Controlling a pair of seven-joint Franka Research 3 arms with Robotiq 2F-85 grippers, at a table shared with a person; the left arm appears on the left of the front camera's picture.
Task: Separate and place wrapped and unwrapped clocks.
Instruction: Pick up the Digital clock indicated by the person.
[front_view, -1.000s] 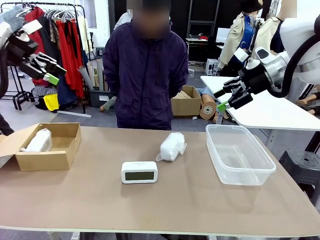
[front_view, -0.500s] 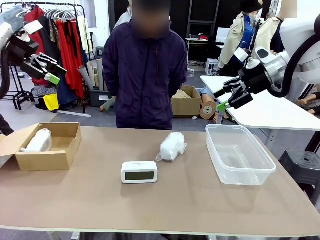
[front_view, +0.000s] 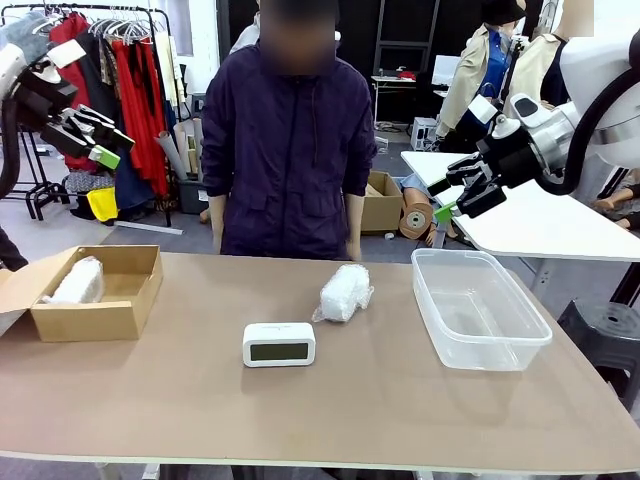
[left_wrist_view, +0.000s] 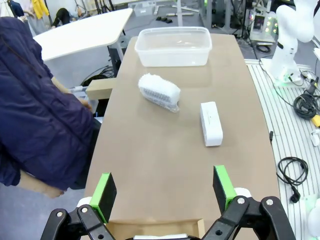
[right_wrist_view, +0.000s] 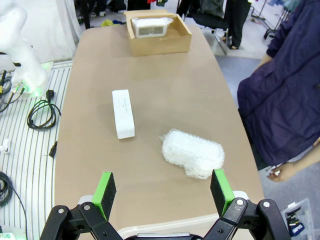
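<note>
**One bundle boxed, two items left to sort**

Nearest, the white digital clock (front_view: 279, 344) is seen unsorted on the table's middle. Just beyond it, the loose bubble-wrap bundle (front_view: 345, 292) lies apart from any container. The clear plastic container (front_view: 424, 300) at the right is empty. The boxed bundle (front_view: 78, 282) is lodged in the cardboard box (front_view: 85, 322). Above the table, the left gripper (front_view: 108, 145) and right gripper (front_view: 443, 198) are held with jaws spread wide and nothing gripped.

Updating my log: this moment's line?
left gripper open; right gripper open; bubble-wrap bundle in cardboard box; digital clock, second bundle on table; plastic tub empty
</note>
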